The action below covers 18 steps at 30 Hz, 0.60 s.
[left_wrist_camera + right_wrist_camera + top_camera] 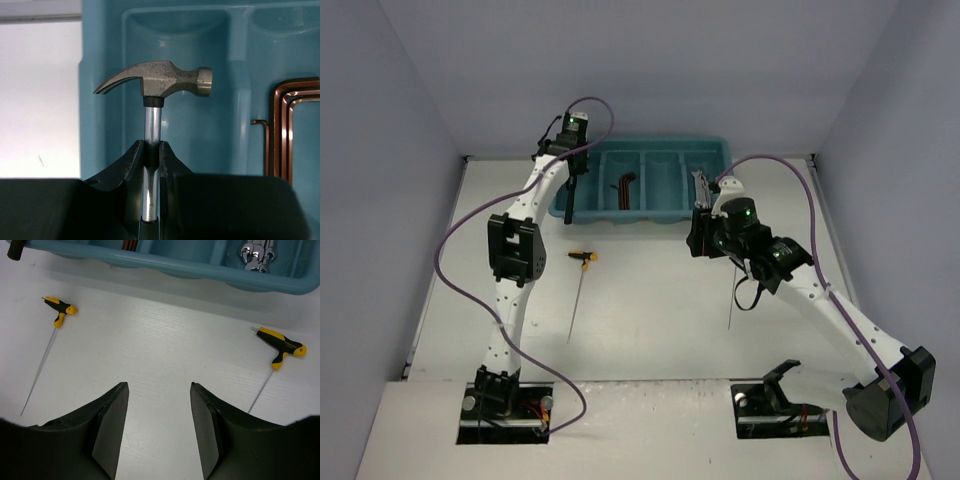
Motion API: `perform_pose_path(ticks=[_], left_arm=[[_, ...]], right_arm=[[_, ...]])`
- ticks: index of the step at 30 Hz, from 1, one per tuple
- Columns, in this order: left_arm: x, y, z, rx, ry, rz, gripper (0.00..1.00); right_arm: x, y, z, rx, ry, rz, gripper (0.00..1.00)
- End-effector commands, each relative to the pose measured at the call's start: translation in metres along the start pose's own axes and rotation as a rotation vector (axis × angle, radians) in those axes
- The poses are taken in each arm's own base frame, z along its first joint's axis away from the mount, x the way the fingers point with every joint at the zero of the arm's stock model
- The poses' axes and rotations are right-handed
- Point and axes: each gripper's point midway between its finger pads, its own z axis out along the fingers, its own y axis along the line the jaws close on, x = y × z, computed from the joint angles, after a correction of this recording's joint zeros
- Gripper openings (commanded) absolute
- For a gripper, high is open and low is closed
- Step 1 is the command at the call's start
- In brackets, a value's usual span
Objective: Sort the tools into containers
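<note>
White worktop (150, 340) lies under my right tool (158, 390), whose jaws stand apart with nothing between them. One yellow-black driver (61, 310) lies ahead of it to the left. A second driver (280, 345) lies ahead to the right, nearer the fingers. Both are flat on the worktop and well apart from each other. Beyond them the teal tray (175, 267) runs across the far side, with silver wrenches (256, 252) in one compartment. My left tool (151, 147) is clamped on the hammer (160, 80), pinching the steel shaft just below the head. The head reaches past the fingertips over one tray compartment. Hex keys (285, 130) lie in the next compartment, right of that tool in its wrist view.
</note>
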Motion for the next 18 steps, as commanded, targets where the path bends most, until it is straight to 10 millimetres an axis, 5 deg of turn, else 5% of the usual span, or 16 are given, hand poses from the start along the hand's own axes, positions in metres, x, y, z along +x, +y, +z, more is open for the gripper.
perform_pose_path(ticks=[1, 9, 14, 18], left_arm=[[-0.054, 0.002, -0.009, -0.018, -0.195, -0.010, 0.00], [-0.042, 0.000, 0.021, -0.038, -0.196, 0.003, 0.02], [-0.050, -0.006, 0.022, -0.015, -0.238, 0.000, 0.26], [-0.072, -0.006, 0.003, 0.000, -0.310, -0.017, 0.43]], right_arm=[[-0.019, 0.001, -0.004, 0.007, -0.055, 0.022, 0.50], [-0.010, -0.003, -0.005, 0.024, -0.019, 0.022, 0.50], [-0.006, -0.005, -0.007, 0.034, -0.005, 0.022, 0.50], [-0.005, -0.009, -0.010, 0.050, -0.003, 0.015, 0.50]])
